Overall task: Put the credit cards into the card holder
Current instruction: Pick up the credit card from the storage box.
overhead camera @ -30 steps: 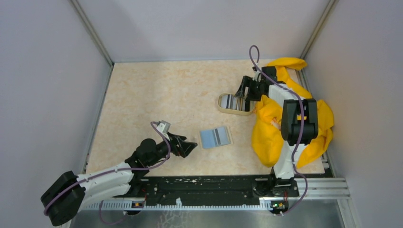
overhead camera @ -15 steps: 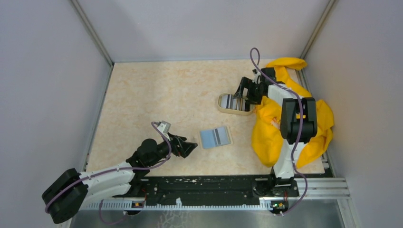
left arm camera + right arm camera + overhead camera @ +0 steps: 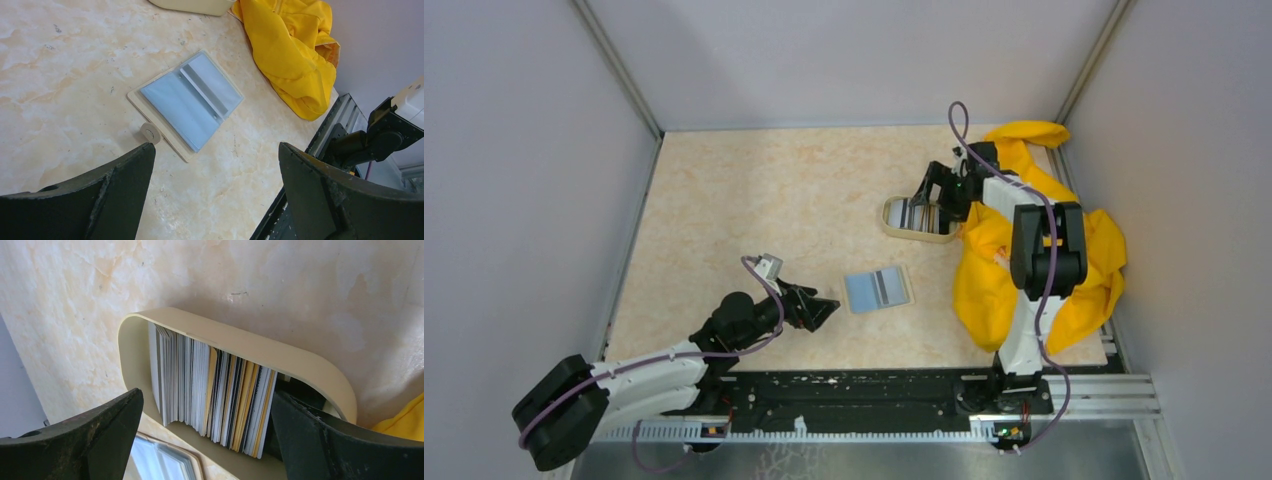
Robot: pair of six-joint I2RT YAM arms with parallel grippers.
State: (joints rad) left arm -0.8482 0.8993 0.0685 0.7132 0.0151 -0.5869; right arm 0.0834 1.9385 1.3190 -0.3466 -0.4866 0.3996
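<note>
In oval dish (image 3: pixel 300 362): credit cards (image 3: pixel 210 390) on edge; card holder (image 3: pixel 190 102) unfolded; left fingers (image 3: pixel 115 200), right fingers (image 3: pixel 100 440) wide.

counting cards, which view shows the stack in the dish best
Right wrist: the edge-on stack of thin plastic cards sits close up inside the oval beige dish. Top external shows only small stripes; left wrist shows none.

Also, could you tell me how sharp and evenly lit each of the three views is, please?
Top external: even, soft light, sharp throughout, no glare on the table. Left wrist: the card holder is crisp, the left gripper's fingers dark in the foreground. Right wrist: the credit cards in the dish are sharp, the right gripper's fingers near-black and underexposed.
</note>
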